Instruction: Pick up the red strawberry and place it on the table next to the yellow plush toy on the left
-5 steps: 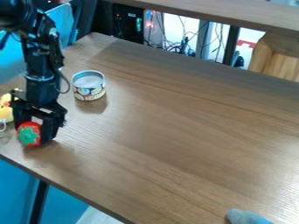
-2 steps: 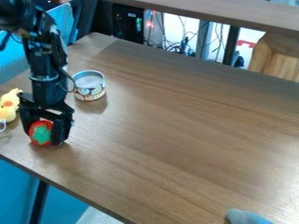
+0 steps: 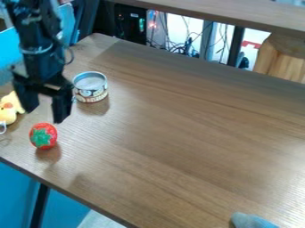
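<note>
Released 1 round, red-and-green toy strawberry [image 3: 43, 136]; raised black 2-finger gripper [image 3: 44, 116], spread wide, empty; seemingly finished placing

A red toy strawberry [image 3: 44, 139] with a green leafy top sits at lower left of the frame, below a black gripper [image 3: 44, 115]. A yellow plush toy [image 3: 8, 110] with 1 orange patch shows at the left edge. At upper left, a silver-lidded can [image 3: 90, 87] wears a white, brown and dark label. The brown table [image 3: 179, 133] carries streaked wood grain; a gray-blue item [image 3: 253, 221] shows at the bottom edge.
</note>
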Available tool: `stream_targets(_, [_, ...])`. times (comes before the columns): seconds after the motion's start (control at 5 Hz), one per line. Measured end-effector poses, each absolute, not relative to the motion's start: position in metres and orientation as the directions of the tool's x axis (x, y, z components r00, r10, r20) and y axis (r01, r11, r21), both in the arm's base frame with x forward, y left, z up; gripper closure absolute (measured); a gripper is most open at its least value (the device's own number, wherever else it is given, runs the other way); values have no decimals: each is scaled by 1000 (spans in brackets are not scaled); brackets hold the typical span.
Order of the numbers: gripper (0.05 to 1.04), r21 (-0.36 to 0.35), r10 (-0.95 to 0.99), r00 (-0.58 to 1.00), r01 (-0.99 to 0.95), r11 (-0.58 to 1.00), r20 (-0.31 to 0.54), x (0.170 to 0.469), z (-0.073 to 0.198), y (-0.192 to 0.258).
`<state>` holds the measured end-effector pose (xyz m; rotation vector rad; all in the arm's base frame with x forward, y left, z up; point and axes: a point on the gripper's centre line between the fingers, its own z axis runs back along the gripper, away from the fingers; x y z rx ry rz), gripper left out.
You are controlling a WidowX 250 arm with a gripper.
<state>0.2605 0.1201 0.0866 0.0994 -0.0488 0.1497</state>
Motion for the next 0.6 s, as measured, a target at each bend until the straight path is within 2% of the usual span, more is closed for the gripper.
stream_targets(0.2, [77, 108, 40, 995, -49, 993, 89, 256, 109, 83])
stream_targets(0.6, [77, 82, -121, 986, 112, 990, 114, 246, 105, -17])
